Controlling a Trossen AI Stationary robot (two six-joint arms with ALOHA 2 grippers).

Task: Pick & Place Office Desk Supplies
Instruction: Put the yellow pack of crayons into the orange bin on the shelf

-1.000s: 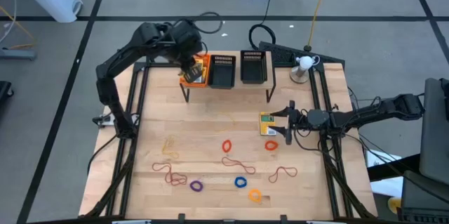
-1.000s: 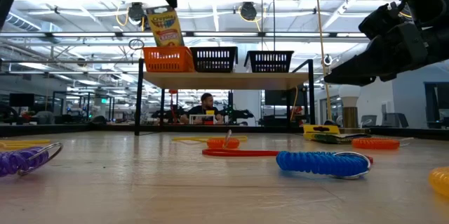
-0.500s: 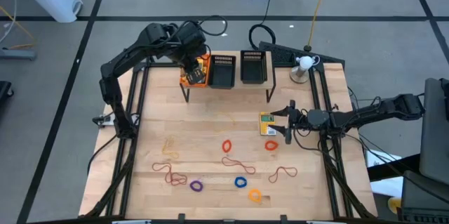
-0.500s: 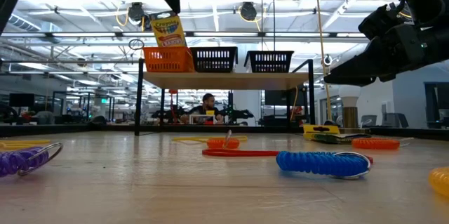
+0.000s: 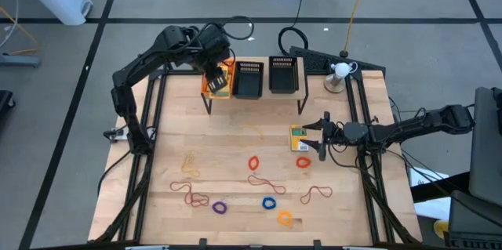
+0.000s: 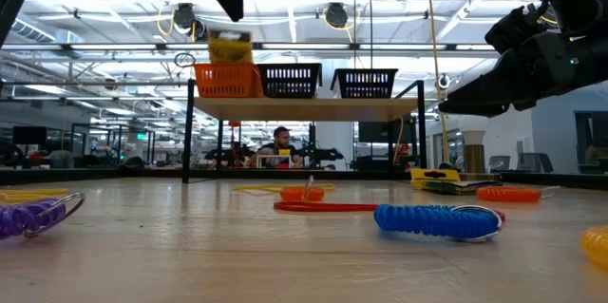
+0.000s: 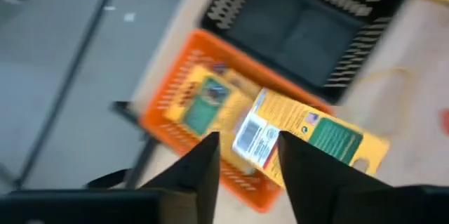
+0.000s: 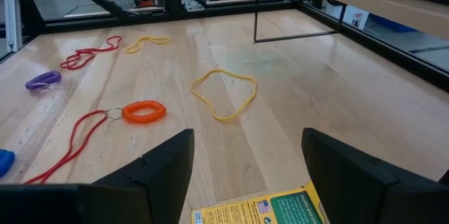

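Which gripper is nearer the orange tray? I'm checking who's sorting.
Left. The left gripper hangs open right above the orange tray on the shelf; the right gripper waits over a packet on the table's right side.

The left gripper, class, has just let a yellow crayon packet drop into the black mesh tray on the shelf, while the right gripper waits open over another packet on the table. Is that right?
Not quite. The packet is dropping into the orange mesh tray, not a black one; the left wrist view shows it. The left gripper above it is open, and the right gripper waits open over another packet on the table.
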